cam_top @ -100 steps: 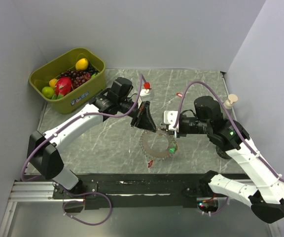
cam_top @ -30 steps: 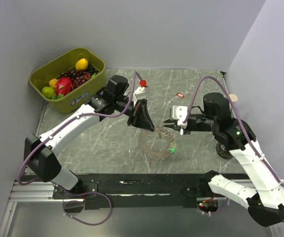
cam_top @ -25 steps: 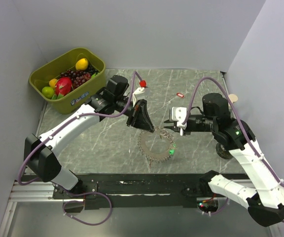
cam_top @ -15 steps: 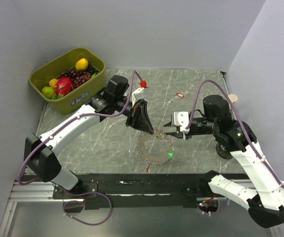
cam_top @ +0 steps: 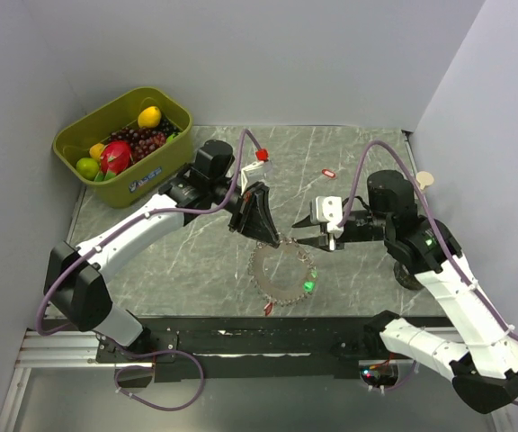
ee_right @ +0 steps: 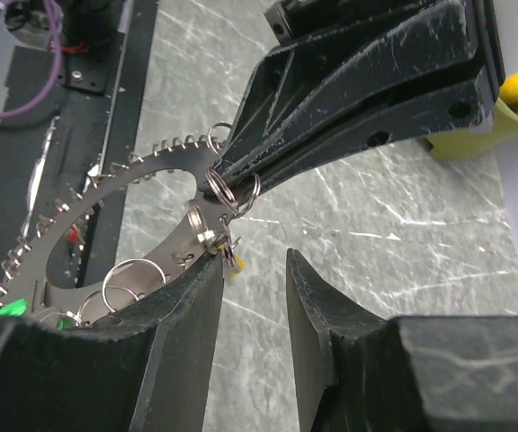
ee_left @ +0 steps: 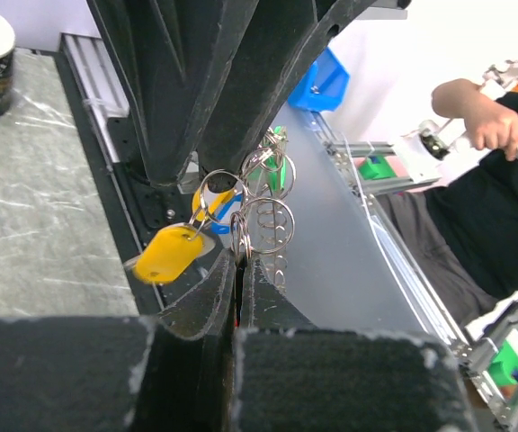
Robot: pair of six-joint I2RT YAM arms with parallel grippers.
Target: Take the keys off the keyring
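With the left gripper [ee_right: 223, 184] clenched on the rim of the keyring [ee_right: 106, 193] and the right gripper [ee_right: 252, 261] parted, empty, just beside that pinch, key removal is underway; next, probably, close on the yellow key [ee_left: 171, 254] dangling there.

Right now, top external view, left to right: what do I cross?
Olive-green plastic bin of fruit → left gripper → small red plastic key lying loose → cream round-topped object by the right wall.
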